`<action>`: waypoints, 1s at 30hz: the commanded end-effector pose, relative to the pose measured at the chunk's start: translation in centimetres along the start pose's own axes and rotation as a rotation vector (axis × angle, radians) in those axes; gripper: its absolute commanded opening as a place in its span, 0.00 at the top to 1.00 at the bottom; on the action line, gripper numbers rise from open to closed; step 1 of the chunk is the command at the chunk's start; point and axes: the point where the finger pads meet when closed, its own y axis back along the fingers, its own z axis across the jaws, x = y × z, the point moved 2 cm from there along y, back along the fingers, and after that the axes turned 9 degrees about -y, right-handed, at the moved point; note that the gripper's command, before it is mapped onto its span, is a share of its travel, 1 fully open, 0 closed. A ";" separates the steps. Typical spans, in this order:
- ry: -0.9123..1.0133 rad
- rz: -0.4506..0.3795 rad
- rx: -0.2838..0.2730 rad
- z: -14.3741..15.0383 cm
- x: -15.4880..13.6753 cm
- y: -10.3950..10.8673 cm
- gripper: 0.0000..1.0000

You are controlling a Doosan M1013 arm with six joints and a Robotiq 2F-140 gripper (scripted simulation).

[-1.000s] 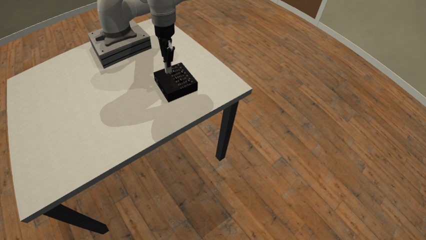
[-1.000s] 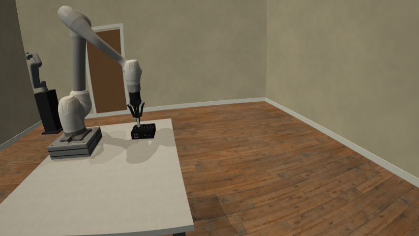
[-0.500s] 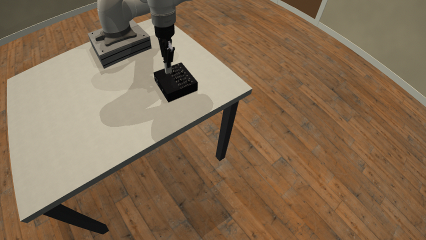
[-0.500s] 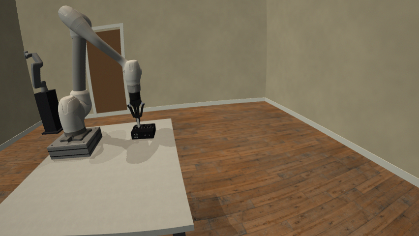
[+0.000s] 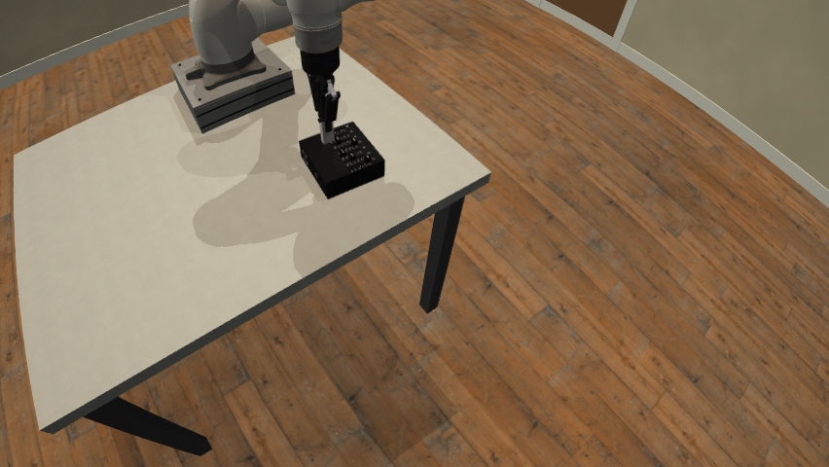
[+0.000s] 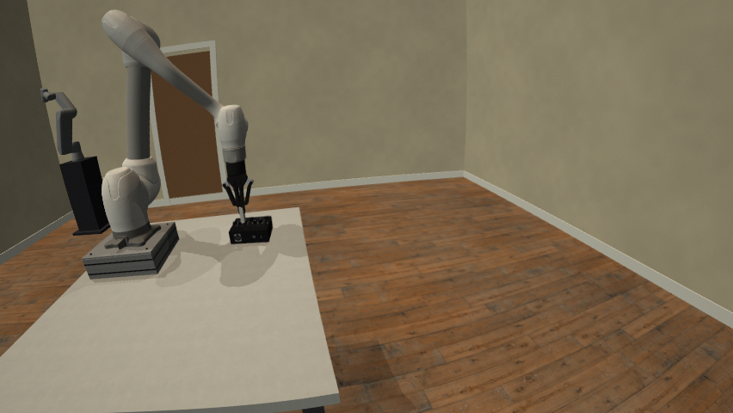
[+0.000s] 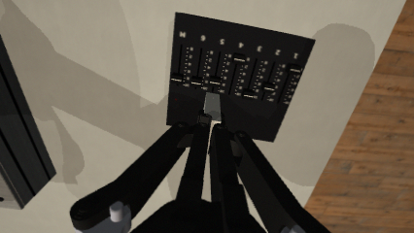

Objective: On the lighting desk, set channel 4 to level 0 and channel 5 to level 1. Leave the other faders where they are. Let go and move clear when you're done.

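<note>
The lighting desk point(image 5: 342, 158) is a small black box on the white table, near its right edge. It also shows in the exterior view point(image 6: 250, 230) and in the wrist view point(image 7: 238, 75). The wrist view shows a row of several faders with light caps. The channel 4 cap point(image 7: 238, 58) stands far up its slot. The channel 5 cap point(image 7: 215, 82) sits near the end closest to me. My gripper point(image 7: 211, 103) point(image 5: 326, 137) is shut and empty. It points straight down, with its grey tips just at the near end of the channel 5 slot. I cannot tell whether the tips touch the cap.
The arm's base plate point(image 5: 234, 81) stands on the table behind the desk and shows at the left edge of the wrist view point(image 7: 19, 146). The table's right edge point(image 5: 463, 191) is close beside the desk. A black stand point(image 6: 84, 194) stands on the floor behind.
</note>
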 end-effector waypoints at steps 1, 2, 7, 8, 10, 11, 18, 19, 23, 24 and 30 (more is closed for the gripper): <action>0.000 0.000 0.000 0.0 0.0 0.0 0.90; 0.000 0.000 0.000 0.0 0.0 0.0 0.90; 0.000 0.000 0.000 0.0 0.0 0.0 0.90; 0.000 0.000 0.000 0.0 0.0 0.0 0.90; 0.000 0.000 0.000 0.0 0.0 0.0 0.90; 0.000 0.000 0.000 0.0 0.0 0.0 0.90; 0.000 0.000 0.000 0.0 0.0 0.0 0.90; 0.000 0.000 0.000 0.0 0.0 0.0 0.90; 0.000 0.000 0.000 0.0 0.0 0.0 0.90; 0.000 0.000 0.000 0.0 0.0 -0.1 0.90; 0.000 0.000 0.000 0.0 0.0 -0.3 0.90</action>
